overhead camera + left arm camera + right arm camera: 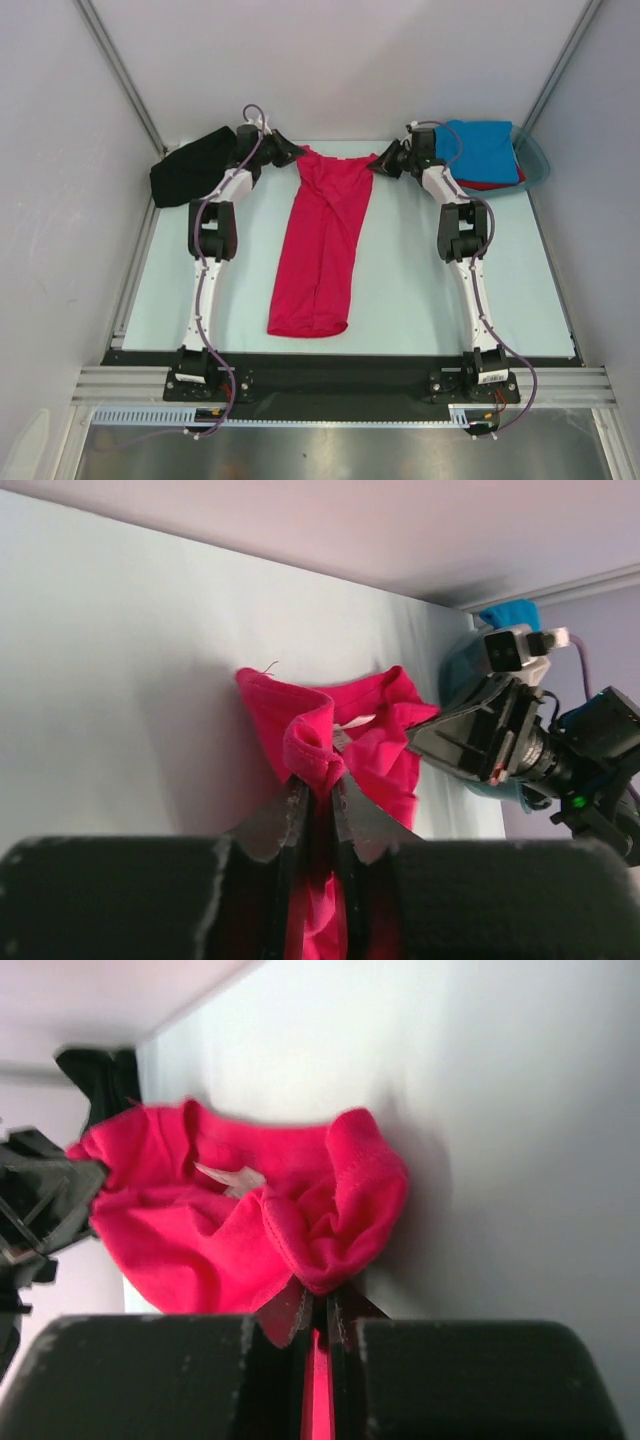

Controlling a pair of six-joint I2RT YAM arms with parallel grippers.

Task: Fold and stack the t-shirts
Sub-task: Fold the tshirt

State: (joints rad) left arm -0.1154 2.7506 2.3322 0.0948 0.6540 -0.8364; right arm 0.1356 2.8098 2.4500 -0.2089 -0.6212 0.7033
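Left gripper (pixel 290 153) and right gripper (pixel 380 162) are clamped on the pink shirt (pixel 322 240) at its collar end. Looks like we're mid-fold, so next we'd let go of both corners.

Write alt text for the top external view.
The left hand and right hand each grip a far corner of the crimson-pink t-shirt stretched along the table. A black t-shirt lies far left, a blue t-shirt far right.
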